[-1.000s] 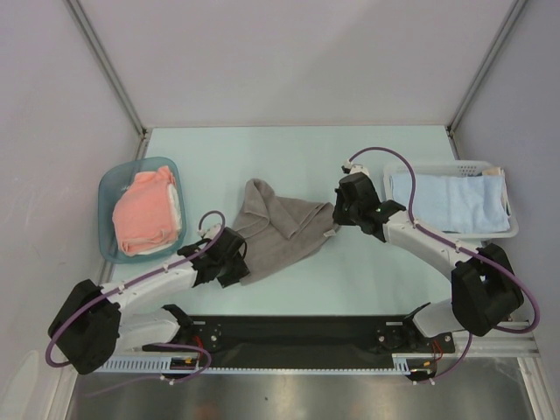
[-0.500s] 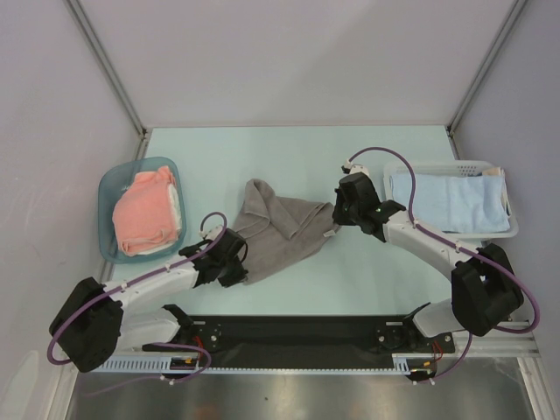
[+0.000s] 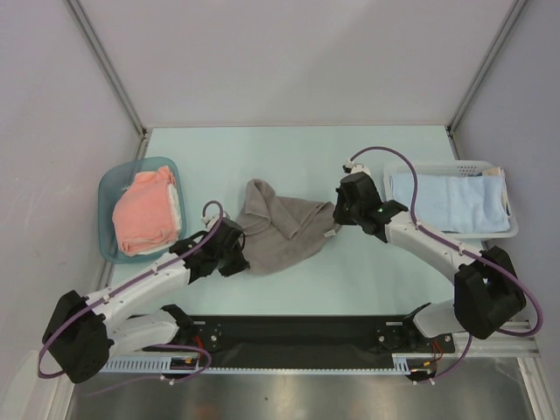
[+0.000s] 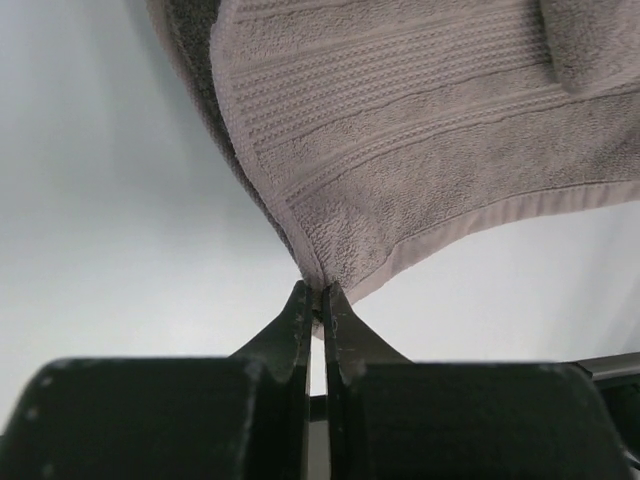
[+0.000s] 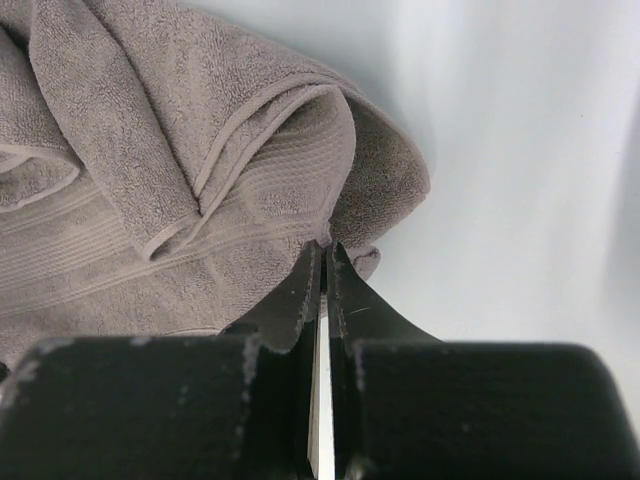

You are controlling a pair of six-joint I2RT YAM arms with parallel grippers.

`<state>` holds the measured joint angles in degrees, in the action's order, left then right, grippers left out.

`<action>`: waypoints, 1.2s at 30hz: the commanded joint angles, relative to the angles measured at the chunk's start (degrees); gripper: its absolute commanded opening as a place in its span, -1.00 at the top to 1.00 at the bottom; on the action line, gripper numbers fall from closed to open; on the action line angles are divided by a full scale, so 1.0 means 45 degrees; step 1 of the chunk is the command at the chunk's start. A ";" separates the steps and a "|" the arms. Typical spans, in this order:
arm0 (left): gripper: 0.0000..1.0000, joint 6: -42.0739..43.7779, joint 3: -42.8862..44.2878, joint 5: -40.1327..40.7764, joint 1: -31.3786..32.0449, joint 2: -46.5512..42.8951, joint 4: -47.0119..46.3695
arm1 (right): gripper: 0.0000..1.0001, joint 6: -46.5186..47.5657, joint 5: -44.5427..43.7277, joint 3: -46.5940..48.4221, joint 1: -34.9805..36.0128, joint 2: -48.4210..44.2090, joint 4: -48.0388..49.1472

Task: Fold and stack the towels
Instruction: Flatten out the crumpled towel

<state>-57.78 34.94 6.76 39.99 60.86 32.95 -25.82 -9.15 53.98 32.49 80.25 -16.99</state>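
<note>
A grey towel (image 3: 280, 229) lies crumpled in the middle of the table. My left gripper (image 3: 238, 259) is shut on its near left corner (image 4: 322, 272), lifted slightly off the table. My right gripper (image 3: 336, 214) is shut on the towel's right corner (image 5: 330, 238), where the cloth bunches in folds. A salmon-pink towel (image 3: 144, 212) lies on a white one (image 3: 178, 203) in the blue tub (image 3: 111, 184) at the left. A light blue towel (image 3: 446, 201) lies flat in the white basket (image 3: 512, 229) at the right.
Grey walls close in the table at the left, back and right. The black base rail (image 3: 297, 332) of the arms runs along the near edge.
The left gripper closed on the grey towel's near left corner and drew it slightly toward the towel's middle. The right arm barely moved.
</note>
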 commanded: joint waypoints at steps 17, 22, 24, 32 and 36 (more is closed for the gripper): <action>0.99 0.0613 -0.1006 -0.1386 0.0059 -0.0595 -0.1189 | 1.00 0.0055 0.0196 0.0291 -0.0072 -0.0626 -0.0052; 0.99 0.1568 0.0143 -0.0024 -0.0212 -0.0556 -0.0548 | 1.00 0.0289 0.0255 0.0583 -0.0130 -0.0606 -0.0110; 0.99 0.2368 0.1353 0.0312 -0.0506 -0.0517 -0.0389 | 1.00 0.0387 0.0294 0.1068 -0.0247 -0.0645 -0.0286; 0.99 0.5317 0.6566 0.2264 -0.1504 0.0478 0.0332 | 1.00 0.1557 0.0391 0.3882 -0.0404 -0.1425 -0.0833; 0.99 0.6861 0.9317 0.3531 -0.0822 0.0811 0.1307 | 1.00 0.2397 0.0490 0.4937 -0.0034 -0.2089 -0.0696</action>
<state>-35.09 69.36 16.10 34.35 63.96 34.98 -19.49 -7.18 71.42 31.33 75.11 -21.82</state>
